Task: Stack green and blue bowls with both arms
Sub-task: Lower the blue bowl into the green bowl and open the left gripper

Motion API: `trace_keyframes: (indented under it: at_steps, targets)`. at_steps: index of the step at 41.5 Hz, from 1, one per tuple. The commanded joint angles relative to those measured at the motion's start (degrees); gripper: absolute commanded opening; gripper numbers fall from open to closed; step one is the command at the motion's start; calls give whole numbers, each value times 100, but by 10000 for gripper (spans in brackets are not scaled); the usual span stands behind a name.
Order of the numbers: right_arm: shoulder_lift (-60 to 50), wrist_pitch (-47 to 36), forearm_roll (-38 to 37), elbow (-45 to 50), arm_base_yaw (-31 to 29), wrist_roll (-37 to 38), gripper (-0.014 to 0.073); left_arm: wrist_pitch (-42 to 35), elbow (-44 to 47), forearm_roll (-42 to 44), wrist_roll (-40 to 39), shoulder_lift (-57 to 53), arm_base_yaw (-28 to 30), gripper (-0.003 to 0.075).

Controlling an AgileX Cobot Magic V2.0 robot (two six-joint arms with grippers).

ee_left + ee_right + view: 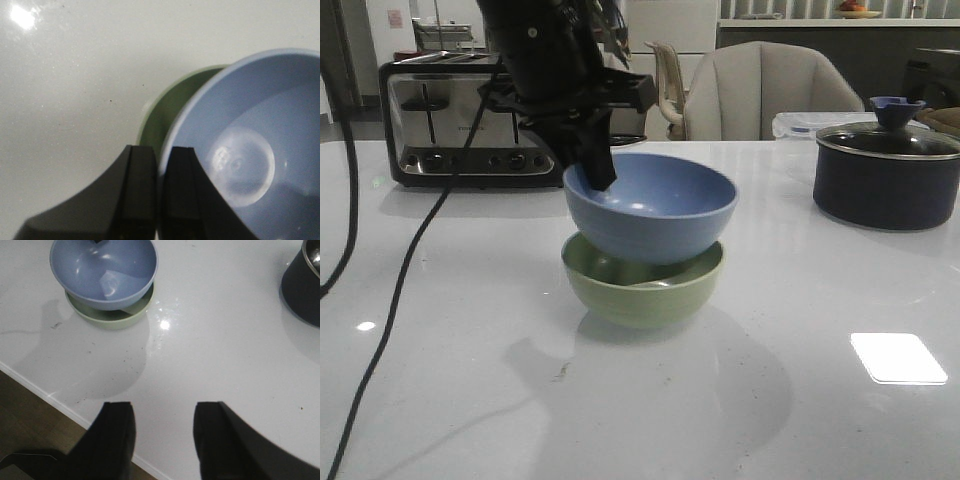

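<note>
Blue bowl (652,206) held just over green bowl (642,282) at mid-worktop (800,330), slightly tilted. Left gripper (159,165) pinches the blue bowl's rim, one finger inside and one outside, jaws nearly closed on the wall. Right gripper (164,412) hovers well apart near the worktop edge, jaws part open and empty. Risk: if the jaws lift away before fully opening, the rim may drag along, tipping the blue bowl or sliding both toward the dark lidded pot (886,172)
</note>
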Motion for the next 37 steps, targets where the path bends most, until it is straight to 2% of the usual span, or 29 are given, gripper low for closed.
trace_keyframes:
  at_steps: [1, 9, 17, 22, 29, 37]
  targets:
    - [-17, -415, 29, -145, -19, -36, 411, -238, -182, -80, -20, -243, -32, 102]
    - [-17, -415, 29, -145, -19, -36, 411, -343, -182, -80, -20, -227, -32, 130]
    - [-17, -415, 29, -145, -19, -36, 411, -305, -182, -80, -20, -227, -32, 319]
    - [-17, -415, 29, -145, -19, -36, 411, -295, -182, -80, -20, -227, -32, 398]
    - [-17, -415, 29, -145, -19, -36, 411, -184, -192, -23, -20, -252, -32, 410]
    - [-17, -415, 29, -145, -19, -36, 411, 269, -502, 634, -20, -528, -32, 408]
